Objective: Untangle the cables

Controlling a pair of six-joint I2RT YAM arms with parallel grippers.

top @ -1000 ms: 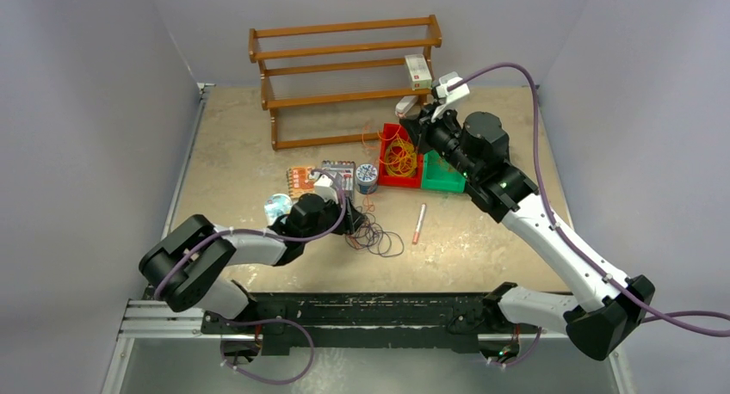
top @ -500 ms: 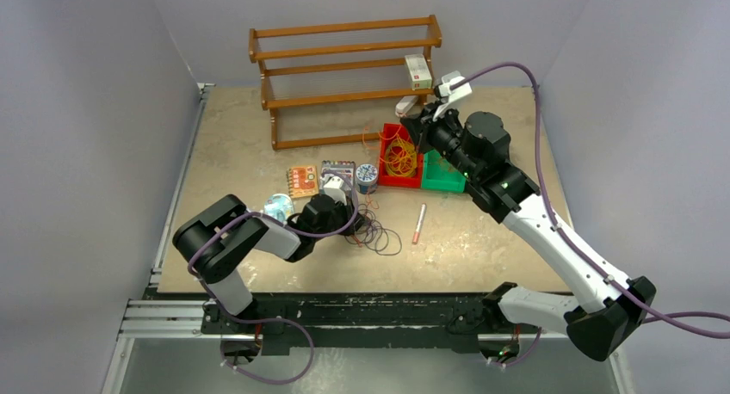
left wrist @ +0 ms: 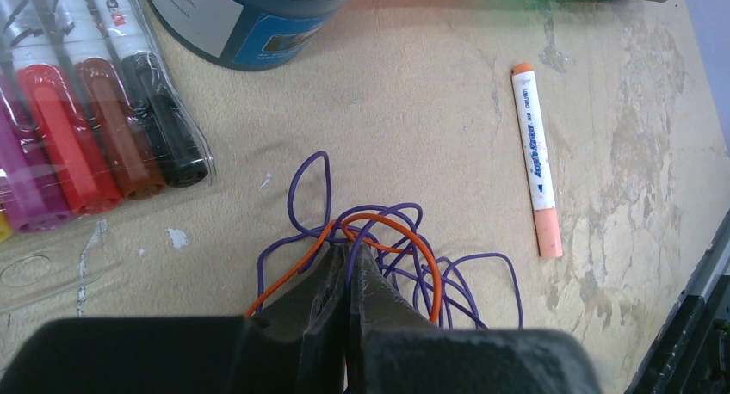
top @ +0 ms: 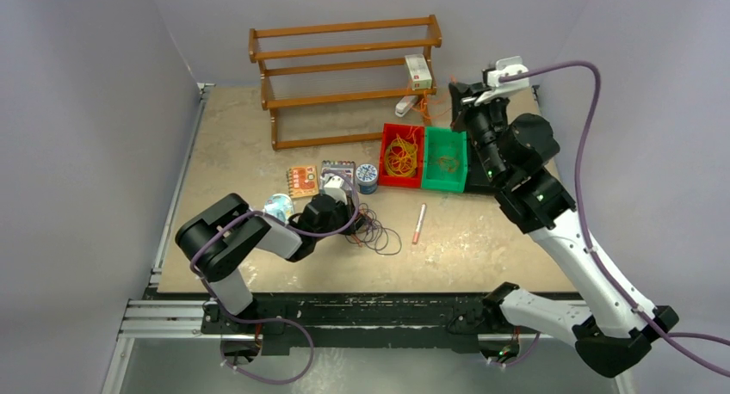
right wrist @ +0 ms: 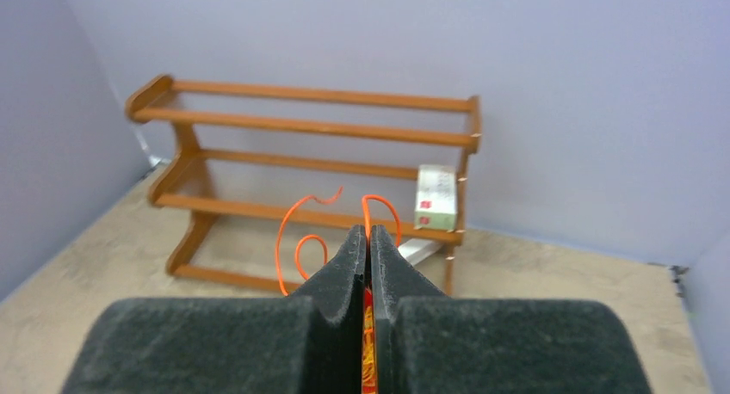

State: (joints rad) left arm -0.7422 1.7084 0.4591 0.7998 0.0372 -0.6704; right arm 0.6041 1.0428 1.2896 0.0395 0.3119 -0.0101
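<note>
A tangle of purple cables (top: 376, 236) with one orange loop (left wrist: 405, 239) lies on the table in front of the left arm. My left gripper (top: 354, 226) (left wrist: 349, 249) is low over it, shut on a purple strand (left wrist: 379, 218), while the orange loop curls around the fingers. My right gripper (top: 456, 93) (right wrist: 368, 230) is raised at the back right, shut on a thin orange cable (right wrist: 288, 230) (top: 426, 110) that dangles in front of the rack. Yellow cables (top: 400, 156) fill the red bin (top: 399, 184). A few loops (top: 446, 163) lie in the green bin (top: 443, 181).
A wooden rack (top: 344, 76) with a small box (top: 417, 70) stands at the back. Beside the tangle are a marker pen (top: 419, 223) (left wrist: 535, 157), a pack of markers (top: 337, 170) (left wrist: 77, 127), a blue tin (top: 367, 177), an orange spiral notebook and a bluish roll (top: 277, 206).
My left gripper closed on the tangle and its elbow swung in. The right arm rose from over the red bin and moved right and back, carrying an orange cable.
</note>
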